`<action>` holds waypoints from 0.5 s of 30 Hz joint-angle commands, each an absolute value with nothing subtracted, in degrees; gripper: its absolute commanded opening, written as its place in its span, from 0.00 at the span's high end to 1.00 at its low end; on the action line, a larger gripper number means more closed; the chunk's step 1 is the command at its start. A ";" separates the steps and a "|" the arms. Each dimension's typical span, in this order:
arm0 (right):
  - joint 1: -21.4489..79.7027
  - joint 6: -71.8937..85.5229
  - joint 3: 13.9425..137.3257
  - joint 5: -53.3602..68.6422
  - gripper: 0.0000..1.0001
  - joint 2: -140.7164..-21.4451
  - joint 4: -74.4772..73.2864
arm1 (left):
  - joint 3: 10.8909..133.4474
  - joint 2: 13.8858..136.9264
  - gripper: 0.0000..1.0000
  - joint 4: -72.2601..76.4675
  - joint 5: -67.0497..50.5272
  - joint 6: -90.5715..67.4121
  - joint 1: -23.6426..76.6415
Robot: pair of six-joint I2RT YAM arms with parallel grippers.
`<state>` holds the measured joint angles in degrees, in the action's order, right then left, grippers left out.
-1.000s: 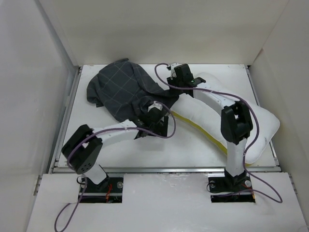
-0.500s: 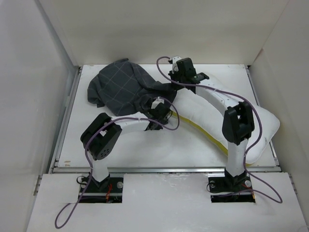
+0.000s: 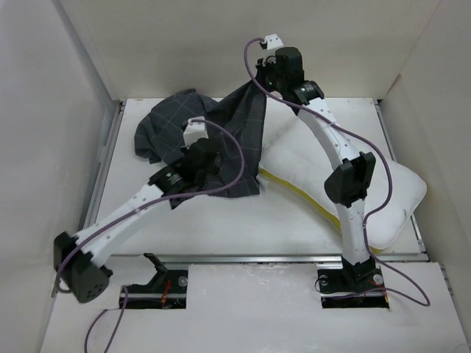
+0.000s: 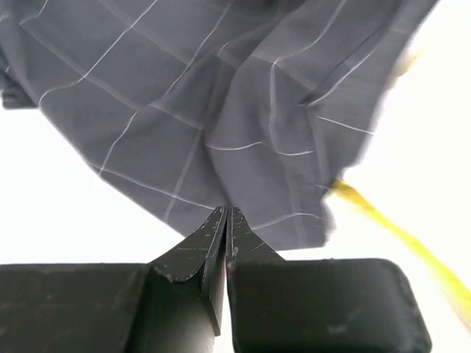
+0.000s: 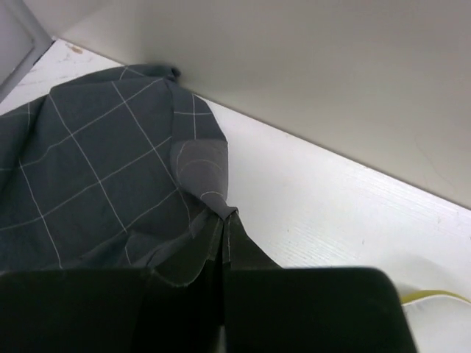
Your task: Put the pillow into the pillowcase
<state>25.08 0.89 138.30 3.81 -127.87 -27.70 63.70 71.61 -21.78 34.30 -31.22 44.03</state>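
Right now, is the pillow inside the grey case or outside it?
Outside. The pillow lies bare on the table, while the left tool and right tool pinch the pillowcase up beside it.

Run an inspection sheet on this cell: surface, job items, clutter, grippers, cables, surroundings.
Surface: white table, flat.
Job's things: pillowcase partly lifted off the table, stretched between both grippers; pillow lies at the right, not in the case.
Clutter: nothing seen.
Grippers: left gripper shut on the pillowcase's edge; right gripper shut on the pillowcase, held high.
Cables: purple cables loop along both arms.
Surroundings: white walls on three sides.
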 commanded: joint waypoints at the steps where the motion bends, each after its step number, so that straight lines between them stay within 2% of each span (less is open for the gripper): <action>1: 23.21 1.66 139.84 2.12 1.00 -128.06 -22.42 | 59.60 66.63 1.00 -23.04 29.47 -29.79 44.47; 6: 19.17 4.13 138.96 -2.71 1.00 -133.67 -20.40 | 54.85 69.69 1.00 -21.97 23.20 -32.96 45.70; 7: 18.38 4.13 139.83 -3.86 1.00 -134.90 -20.39 | 54.84 70.65 0.98 -21.97 23.20 -33.57 45.70; 8: 17.06 4.13 140.70 -5.17 0.93 -136.04 -21.09 | 55.63 71.62 0.87 -21.36 24.07 -33.57 45.70; 9: 16.53 4.13 142.98 -5.19 0.77 -137.01 -23.09 | 56.68 72.59 0.50 -21.88 26.08 -34.62 45.01; 10: 16.52 4.13 143.87 -5.19 0.52 -137.54 -24.42 | 58.08 74.34 0.20 -22.41 26.71 -35.32 43.78; 11: 15.91 4.13 143.88 -5.19 0.24 -137.03 -25.39 | 61.14 75.23 0.00 -22.41 27.68 -36.55 41.25; 12: 15.91 4.13 141.44 -3.97 0.00 -135.72 -25.40 | 62.74 76.02 0.00 -22.41 28.47 -36.56 39.57; 15: 16.43 4.13 131.61 0.95 0.00 -125.36 -22.78 | 68.02 80.14 0.00 -21.01 27.43 -36.56 29.56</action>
